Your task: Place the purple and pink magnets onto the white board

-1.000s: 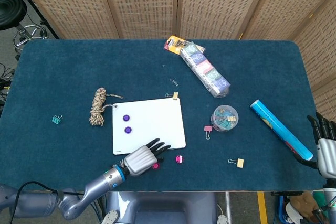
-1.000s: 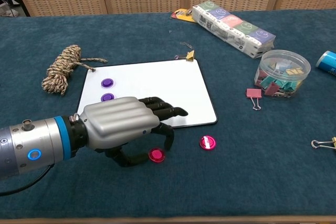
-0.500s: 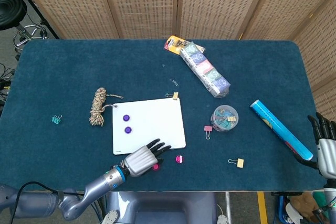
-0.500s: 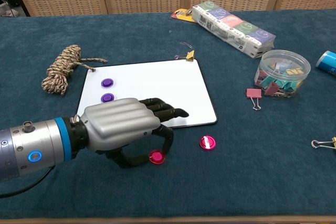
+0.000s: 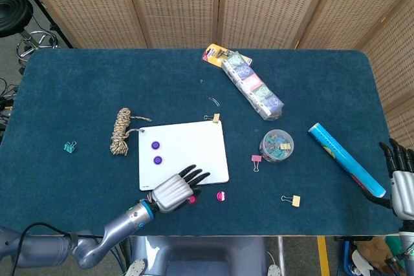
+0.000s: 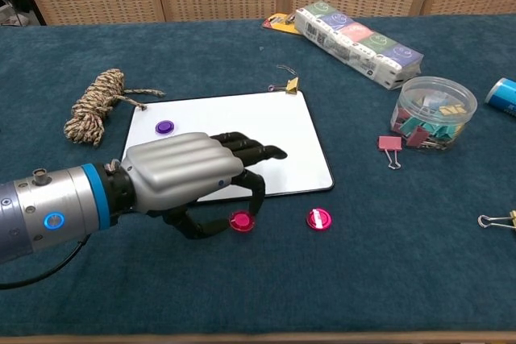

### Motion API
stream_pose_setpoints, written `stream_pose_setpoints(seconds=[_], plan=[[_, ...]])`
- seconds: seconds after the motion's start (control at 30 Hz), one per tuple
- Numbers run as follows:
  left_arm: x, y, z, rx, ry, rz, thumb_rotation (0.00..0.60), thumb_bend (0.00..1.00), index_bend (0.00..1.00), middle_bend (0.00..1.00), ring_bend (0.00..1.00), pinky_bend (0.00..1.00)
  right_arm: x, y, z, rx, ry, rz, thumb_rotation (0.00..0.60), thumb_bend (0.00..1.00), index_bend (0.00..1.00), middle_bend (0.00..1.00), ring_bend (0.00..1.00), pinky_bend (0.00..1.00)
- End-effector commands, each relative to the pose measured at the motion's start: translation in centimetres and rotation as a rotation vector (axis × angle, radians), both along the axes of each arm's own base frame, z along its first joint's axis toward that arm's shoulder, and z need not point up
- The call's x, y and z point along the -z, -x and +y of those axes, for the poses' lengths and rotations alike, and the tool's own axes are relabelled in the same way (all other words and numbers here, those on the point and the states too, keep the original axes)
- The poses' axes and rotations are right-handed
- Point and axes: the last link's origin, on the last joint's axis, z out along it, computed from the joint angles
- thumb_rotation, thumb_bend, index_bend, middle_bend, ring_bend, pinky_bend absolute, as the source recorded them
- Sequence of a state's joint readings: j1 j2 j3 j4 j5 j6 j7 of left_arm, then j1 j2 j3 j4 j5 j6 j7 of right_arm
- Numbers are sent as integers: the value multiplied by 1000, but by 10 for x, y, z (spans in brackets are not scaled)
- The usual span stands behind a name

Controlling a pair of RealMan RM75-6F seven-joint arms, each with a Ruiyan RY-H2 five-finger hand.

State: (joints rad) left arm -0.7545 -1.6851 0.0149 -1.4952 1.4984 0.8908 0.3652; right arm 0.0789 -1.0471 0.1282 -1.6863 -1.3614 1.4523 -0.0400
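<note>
The white board [image 5: 194, 150] [image 6: 274, 130] lies at the table's front middle. Two purple magnets [image 5: 155, 145] [image 5: 158, 159] sit on its left part; the chest view shows only one purple magnet [image 6: 164, 127], the other being hidden behind my left hand. My left hand [image 5: 173, 189] [image 6: 181, 179] reaches over the board's near edge and pinches a pink magnet [image 5: 191, 199] [image 6: 240, 221] between thumb and a fingertip, just in front of the board. A second pink magnet [image 5: 220, 196] [image 6: 318, 218] lies on the cloth to its right. My right hand [image 5: 401, 179] stays at the table's far right edge, fingers spread, holding nothing.
A rope coil [image 5: 120, 132] lies left of the board. A row of packaged boxes [image 5: 252, 86], a clear tub of clips [image 5: 277, 145] and a blue tube [image 5: 346, 158] are to the right. Loose binder clips: pink [image 5: 256, 159], yellow [image 5: 292, 200], teal [image 5: 70, 147].
My left hand has shifted toward the board, and the pink magnet between its thumb and finger moved with it. The lower purple magnet is now hidden in the chest view.
</note>
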Motion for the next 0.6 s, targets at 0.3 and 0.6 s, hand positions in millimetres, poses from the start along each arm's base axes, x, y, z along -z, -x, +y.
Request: stream_pose_setpoints(seconds=[0.3,0.6], plan=[[-11,-5,38,-79,-88,-37,600,444,651,0,0,0,1,0,0,0,-5,0,600,0,0,0,0,0],[-14,-6,79,-146,-159,-62,600,444,654,0,0,0,1,1,-1,4,-6,0,600,0,0,0,0,0]])
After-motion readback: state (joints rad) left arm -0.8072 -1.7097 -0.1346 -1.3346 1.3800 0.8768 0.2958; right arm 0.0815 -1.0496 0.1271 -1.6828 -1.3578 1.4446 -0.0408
